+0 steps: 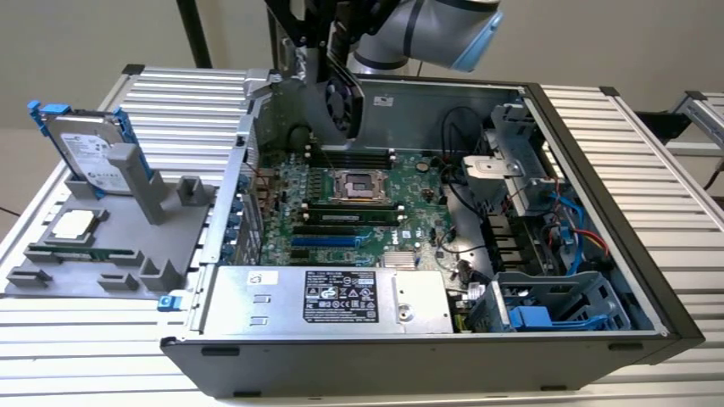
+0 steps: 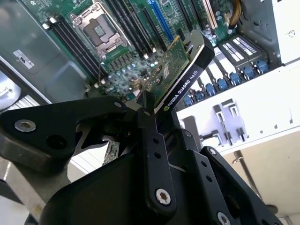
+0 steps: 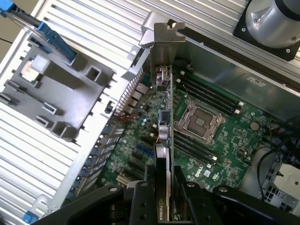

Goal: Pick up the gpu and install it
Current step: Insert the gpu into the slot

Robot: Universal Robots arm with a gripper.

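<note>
Ribbed metal table (image 1: 633, 136), open grey tower case (image 1: 374, 366). Black gripper (image 3: 165, 187), jaws clamped on the flat faces of the thin green, silver-bracketed gpu (image 3: 162, 129). Likely light, stiff, fragile.

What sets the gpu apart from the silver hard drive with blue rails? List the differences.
The gpu hangs in the gripper above the open case; the hard drive stands in the grey holder outside it. The gpu is a green card with a black cooler; the hard drive is a silver box with blue rails. Both stand on edge.
</note>
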